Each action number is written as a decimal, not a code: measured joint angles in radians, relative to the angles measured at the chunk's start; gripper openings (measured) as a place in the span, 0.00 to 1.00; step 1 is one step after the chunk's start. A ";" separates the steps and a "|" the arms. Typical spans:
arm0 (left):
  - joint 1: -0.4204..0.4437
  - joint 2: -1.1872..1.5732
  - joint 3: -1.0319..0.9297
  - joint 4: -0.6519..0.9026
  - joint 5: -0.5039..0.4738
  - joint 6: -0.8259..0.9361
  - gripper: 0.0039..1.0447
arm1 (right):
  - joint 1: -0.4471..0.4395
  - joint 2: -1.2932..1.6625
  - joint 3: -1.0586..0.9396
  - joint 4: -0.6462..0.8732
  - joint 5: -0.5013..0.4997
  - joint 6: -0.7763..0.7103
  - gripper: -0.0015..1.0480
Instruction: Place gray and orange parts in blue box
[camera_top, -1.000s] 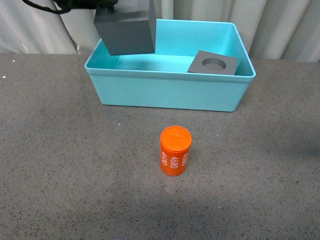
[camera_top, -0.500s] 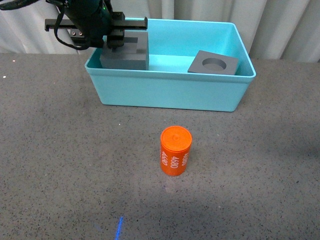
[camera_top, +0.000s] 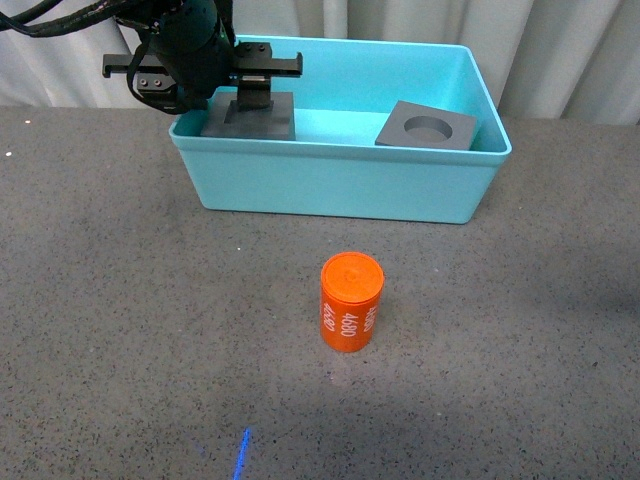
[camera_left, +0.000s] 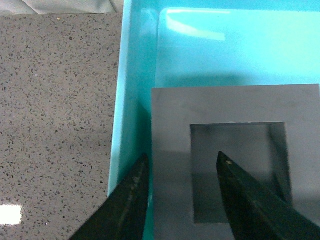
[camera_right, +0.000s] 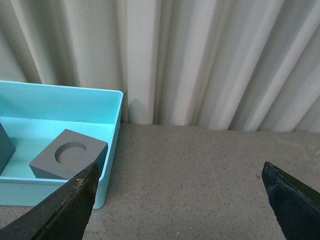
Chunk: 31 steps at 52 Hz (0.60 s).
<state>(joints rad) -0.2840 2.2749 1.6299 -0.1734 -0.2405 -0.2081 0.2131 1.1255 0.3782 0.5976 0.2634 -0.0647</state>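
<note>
1. L gripper (camera_left: 181, 155) straddles one wall of square-recess cube (camera_left: 235, 105), at left end of blue box (camera_top: 340, 185); we can't tell if it's pinching.
2. R gripper (camera_right: 180, 167) spread wide, empty.
3. Box's right end: round-recess cube (camera_top: 428, 127).
4. Left to do: orange cylinder (camera_top: 351, 301), upright mid bench (camera_top: 120, 330). We judge it rigid, light, slick; grip across sides, mid-height.

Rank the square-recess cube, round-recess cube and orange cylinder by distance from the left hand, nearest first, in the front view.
1. Square-recess cube: at the left hand, box's left end.
2. Round-recess cube: box's right end.
3. Orange cylinder: on the table, outside the box.
</note>
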 joint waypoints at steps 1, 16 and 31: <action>-0.001 -0.007 -0.008 0.006 -0.001 -0.003 0.50 | 0.000 0.000 0.000 0.000 0.000 0.000 0.91; 0.002 -0.248 -0.224 0.267 -0.023 0.006 0.94 | 0.000 0.000 0.000 0.000 0.000 0.000 0.91; 0.032 -0.596 -0.618 0.532 0.026 0.008 0.94 | 0.000 0.000 0.000 0.000 0.000 0.000 0.91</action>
<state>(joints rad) -0.2523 1.6787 1.0122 0.3584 -0.2150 -0.1997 0.2131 1.1252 0.3782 0.5976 0.2634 -0.0647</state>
